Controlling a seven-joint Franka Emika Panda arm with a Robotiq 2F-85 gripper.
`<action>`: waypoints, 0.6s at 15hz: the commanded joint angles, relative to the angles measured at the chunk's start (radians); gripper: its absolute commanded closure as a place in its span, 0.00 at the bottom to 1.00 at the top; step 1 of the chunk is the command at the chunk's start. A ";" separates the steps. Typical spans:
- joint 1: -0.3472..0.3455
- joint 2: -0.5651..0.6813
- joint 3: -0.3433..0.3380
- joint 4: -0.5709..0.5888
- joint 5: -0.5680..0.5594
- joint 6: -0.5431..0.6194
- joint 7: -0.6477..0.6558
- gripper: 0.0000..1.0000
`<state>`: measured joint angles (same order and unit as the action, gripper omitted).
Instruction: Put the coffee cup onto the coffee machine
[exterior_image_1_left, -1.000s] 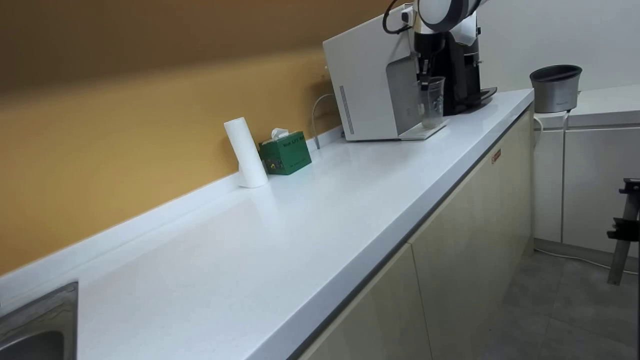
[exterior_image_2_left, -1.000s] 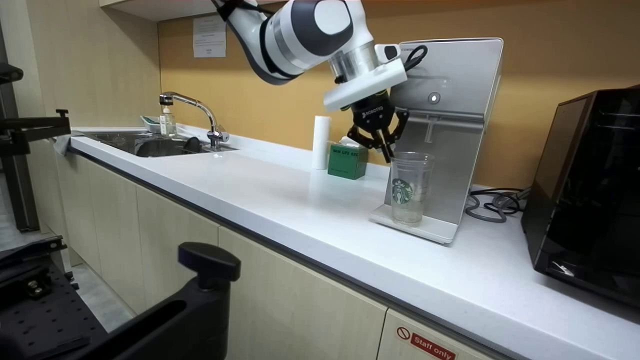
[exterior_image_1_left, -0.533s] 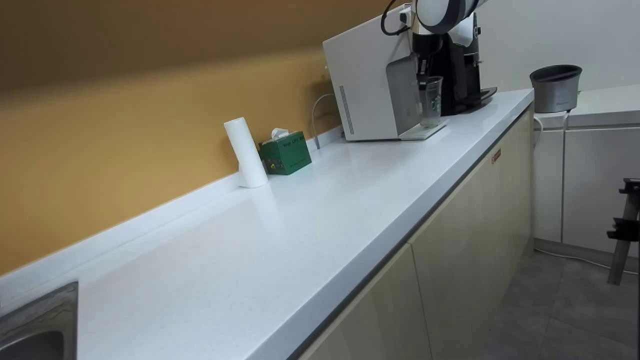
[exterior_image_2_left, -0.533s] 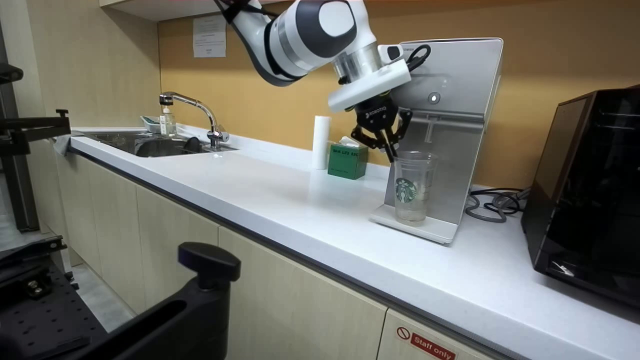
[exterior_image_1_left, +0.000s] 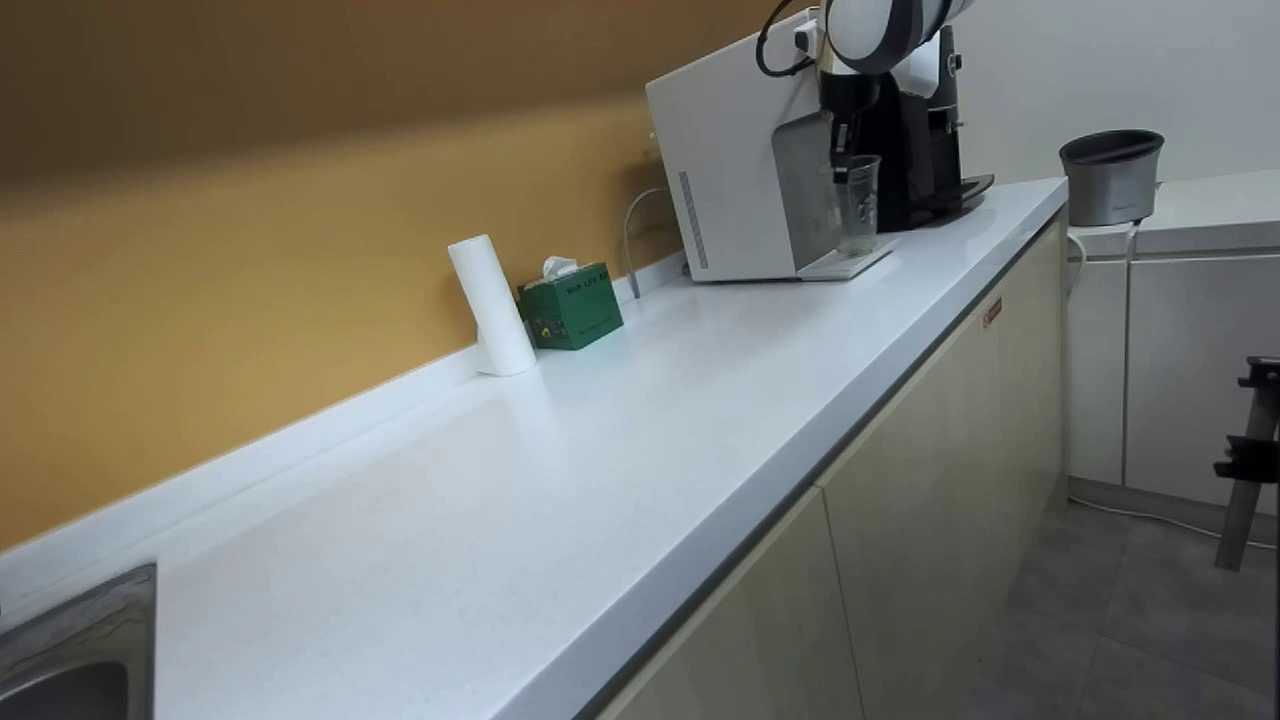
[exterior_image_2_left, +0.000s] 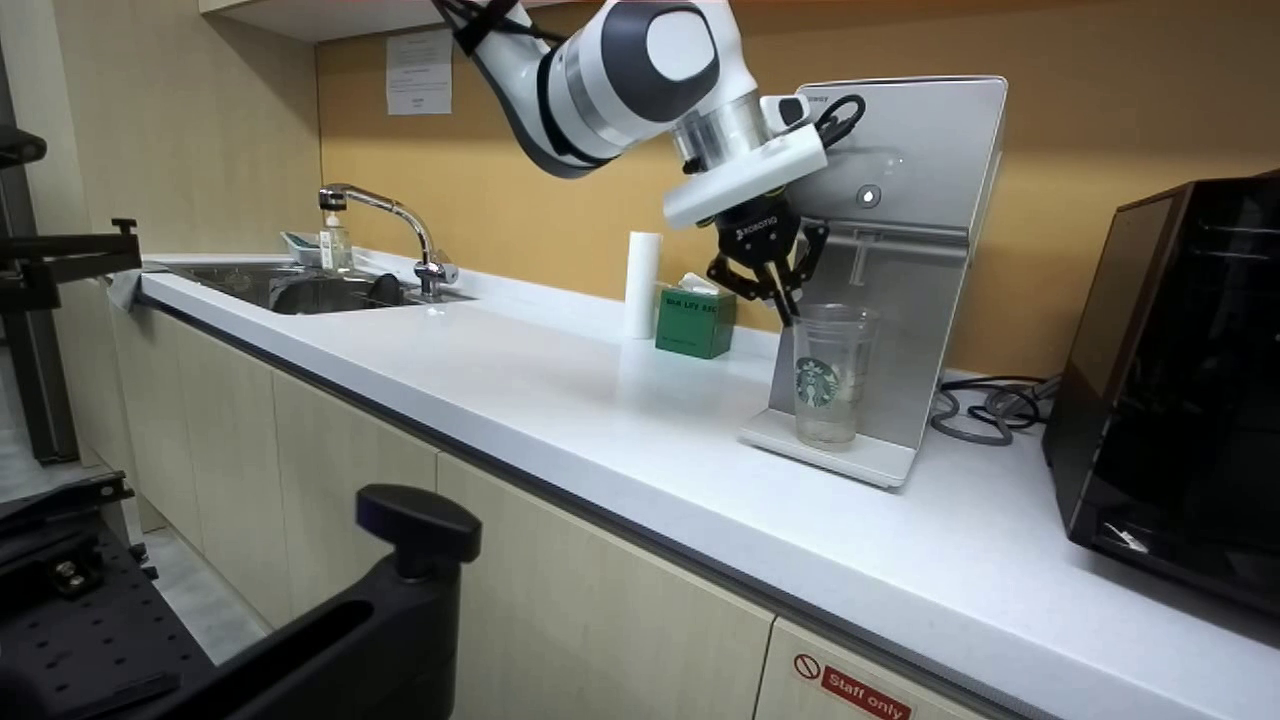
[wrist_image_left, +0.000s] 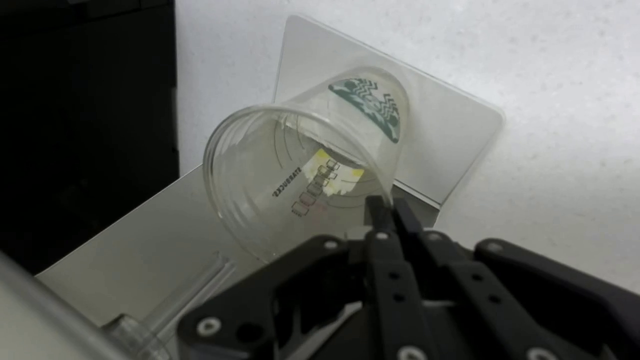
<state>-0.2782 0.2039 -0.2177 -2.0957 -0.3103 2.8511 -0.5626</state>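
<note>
Holding the coffee cup (exterior_image_2_left: 834, 376): in an exterior view your jaws are pressed together on its rim, on the side toward the green box (exterior_image_2_left: 695, 322). Cup looks near upright over the base tray (exterior_image_2_left: 885, 460) of the coffee machine (exterior_image_2_left: 903, 320); can't tell whether it bears fully there.
Nozzle (exterior_image_2_left: 858, 262): same view, tip just above the cup's mouth, depth unclear. Push deeper and your jaws may knock the machine; cause, a slanted reach in tight room.
Black appliance (exterior_image_1_left: 915, 165): in an exterior view, beyond the cup. Clear plastic against pale tray; contact could fool you from here.
Cup wall: wrist view, thin wall pinched between your jaws, one seemingly inside the mouth. Logo (wrist_image_left: 369, 107) shows outside, tray beneath.
Cup bottom: let go with a gap under it and the cup may drop and topple; looks light, held at one spot.
Inner jaw: back out sideways and it may hook the wall, dragging the cup off the tray.
</note>
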 joint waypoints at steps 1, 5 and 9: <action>-0.008 0.035 0.019 0.056 0.015 -0.019 -0.022 0.63; -0.012 0.032 0.030 0.052 0.030 -0.020 -0.035 0.37; -0.006 0.006 0.021 0.033 0.014 -0.009 -0.024 0.09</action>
<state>-0.2801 0.2049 -0.2047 -2.0977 -0.2945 2.8475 -0.5713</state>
